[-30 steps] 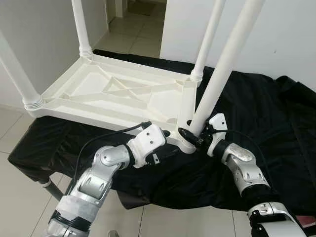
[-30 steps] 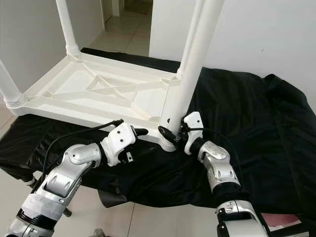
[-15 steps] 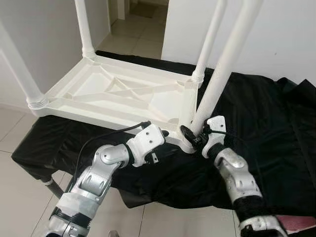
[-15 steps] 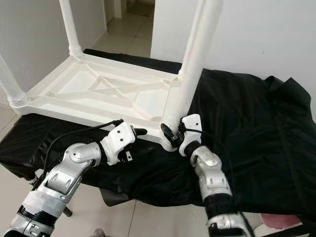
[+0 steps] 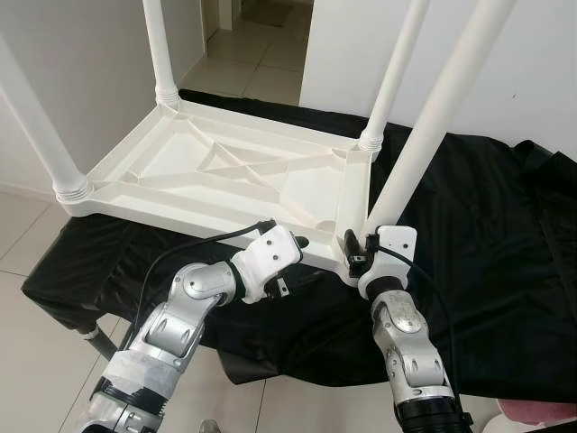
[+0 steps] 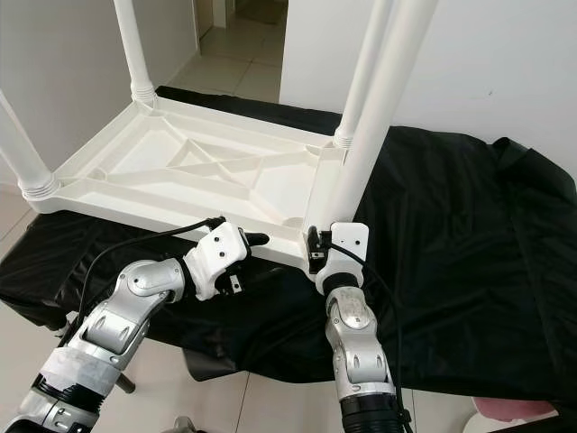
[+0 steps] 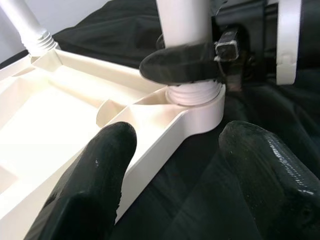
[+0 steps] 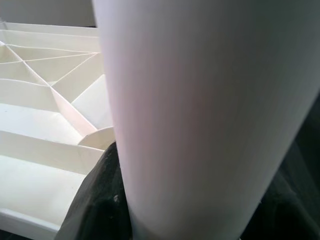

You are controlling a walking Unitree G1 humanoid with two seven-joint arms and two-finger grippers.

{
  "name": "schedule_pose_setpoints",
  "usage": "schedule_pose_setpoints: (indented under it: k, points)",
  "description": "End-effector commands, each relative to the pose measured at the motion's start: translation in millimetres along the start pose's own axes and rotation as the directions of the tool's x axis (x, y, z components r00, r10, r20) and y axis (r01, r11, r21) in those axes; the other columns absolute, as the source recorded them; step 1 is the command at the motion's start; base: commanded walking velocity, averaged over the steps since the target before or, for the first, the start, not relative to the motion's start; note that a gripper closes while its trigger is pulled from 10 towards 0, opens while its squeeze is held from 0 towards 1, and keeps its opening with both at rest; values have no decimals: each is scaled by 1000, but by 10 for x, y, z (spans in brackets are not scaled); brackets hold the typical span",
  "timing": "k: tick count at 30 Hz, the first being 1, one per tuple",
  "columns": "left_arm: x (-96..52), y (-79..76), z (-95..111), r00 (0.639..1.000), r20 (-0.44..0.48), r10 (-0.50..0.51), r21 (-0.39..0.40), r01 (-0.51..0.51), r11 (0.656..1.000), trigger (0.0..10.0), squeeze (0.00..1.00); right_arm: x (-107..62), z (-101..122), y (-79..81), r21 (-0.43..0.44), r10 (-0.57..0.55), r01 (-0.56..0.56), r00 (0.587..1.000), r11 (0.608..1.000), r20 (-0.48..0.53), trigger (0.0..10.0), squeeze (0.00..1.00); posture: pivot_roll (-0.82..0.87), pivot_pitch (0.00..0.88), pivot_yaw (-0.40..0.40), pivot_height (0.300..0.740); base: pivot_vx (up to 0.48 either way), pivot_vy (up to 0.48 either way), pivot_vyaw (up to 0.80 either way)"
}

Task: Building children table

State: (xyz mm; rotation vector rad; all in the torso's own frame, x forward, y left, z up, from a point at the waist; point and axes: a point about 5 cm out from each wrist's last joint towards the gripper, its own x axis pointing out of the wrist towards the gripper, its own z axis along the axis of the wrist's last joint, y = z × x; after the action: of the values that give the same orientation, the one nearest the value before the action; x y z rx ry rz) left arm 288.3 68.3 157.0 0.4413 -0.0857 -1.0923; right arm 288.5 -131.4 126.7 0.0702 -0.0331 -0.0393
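Observation:
A white plastic children's table [image 5: 225,171] lies upside down on a black cloth [image 5: 487,234]. Its near right leg [image 5: 433,126] rises at a slant from the near right corner socket [image 7: 195,97]. My right gripper [image 5: 358,248] is shut on the base of that leg, and the leg [image 8: 200,110] looms close in the right wrist view. My left gripper [image 7: 175,150] is open just left of that corner, its fingers [image 7: 95,175] straddling the table's near rim. In the left eye view it sits at the near rim as left gripper [image 5: 296,245].
Three more white legs stand up: near left leg [image 5: 36,126], far left leg [image 5: 158,45], far right leg [image 5: 397,72]. The cloth-covered stand ends near my body above tiled floor [image 5: 27,262]. A white wall [image 5: 541,72] is behind, a doorway [image 5: 243,27] just left of the middle.
My right forearm has swung from the right side to straight below the corner, turning the gripper around the leg's base. The left gripper has stayed put. The view has shifted slightly.

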Motion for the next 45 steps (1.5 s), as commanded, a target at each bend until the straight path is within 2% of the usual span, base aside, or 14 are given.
schedule_pose_setpoints:
  k: [1, 2, 3, 4, 9, 19, 20, 26, 28, 31, 33, 38, 44, 45]
  points:
    - [-1, -14, 4, 1000, -7, -3, 15, 3, 1000, 10000, 0, -118, -170, 27, 11, -24, 25, 997, 1000, -75, 10000, 0, -12, 67, -41, 740, 0, 0, 0]
    - [-10, 6, 10, 1000, -7, 0, 17, 0, 1000, 10000, 0, -130, -151, 51, 13, 2, -1, 998, 1000, -56, 10000, 0, -8, 67, -40, 740, 0, 0, 0]
    - [-14, 22, 16, 1000, -7, 3, 18, -3, 1000, 10000, 0, -137, -133, 64, 17, 14, -13, 999, 1000, -42, 10000, 714, -6, 67, -40, 740, 0, 0, 0]
    - [-18, 31, 23, 1000, -5, 4, 19, -4, 1000, 10000, 0, -140, -125, 67, 30, 19, -18, 999, 999, -38, 10000, 1000, -6, 67, -40, 740, 0, 0, 0]
    - [-20, 36, 32, 1000, 2, 7, 12, -7, 1000, 10000, 0, -141, -100, 72, 44, 29, -28, 999, 999, -29, 10000, 1000, -9, 65, -37, 740, 0, 0, 0]
    - [-30, 14, 46, 1000, 18, 20, -6, -20, 1000, 10000, 0, -144, 54, -60, 29, 182, -183, 982, 983, 56, 10000, 1000, -10, 45, -51, 740, 0, 0, 0]
    - [-41, 10, 44, 1000, 18, 24, -11, -24, 1000, 10000, 0, -143, 62, -84, 9, 219, -220, 973, 975, 65, 10000, 0, -8, 41, -53, 740, 0, 0, 0]
    - [-85, -13, 43, 999, 18, 34, -19, -33, 999, 10000, 0, -117, 83, -166, -39, 330, -328, 941, 944, 79, 10000, 0, 0, 35, -56, 740, 0, 0, 0]
    - [-102, -24, 43, 999, 17, 35, -19, -34, 999, 10000, 0, -83, 78, -201, -41, 400, -398, 914, 917, 72, 10000, 0, 3, 33, -57, 740, 0, 0, 0]
    - [-106, -25, 41, 999, 16, 36, -18, -35, 999, 10000, 0, -54, 78, -228, -58, 425, -422, 903, 905, 67, 10000, 0, 9, 32, -60, 740, 0, 0, 0]
    - [-113, -22, 40, 999, 13, 40, -18, -40, 999, 10000, 0, 24, 93, -260, -79, 508, -504, 859, 860, 55, 10000, 0, 14, 29, -63, 740, 0, 0, 0]
    - [-120, -23, 40, 999, 8, 45, -19, -45, 999, 10000, 0, 111, 110, -291, -103, 569, -562, 821, 820, 44, 10000, 0, 19, 27, -65, 740, 0, 0, 0]
    - [-130, -24, 45, 999, 3, 54, -18, -54, 998, 10000, 0, 306, 65, -306, -155, 644, -640, 765, 753, -30, 10000, 0, 35, 20, -69, 740, 0, 0, 0]
    - [-132, -23, 45, 998, 2, 57, -16, -57, 998, 10000, 0, 321, 45, -312, -155, 651, -648, 758, 745, -44, 6941, 0, 38, 21, -70, 740, 0, 0, 0]
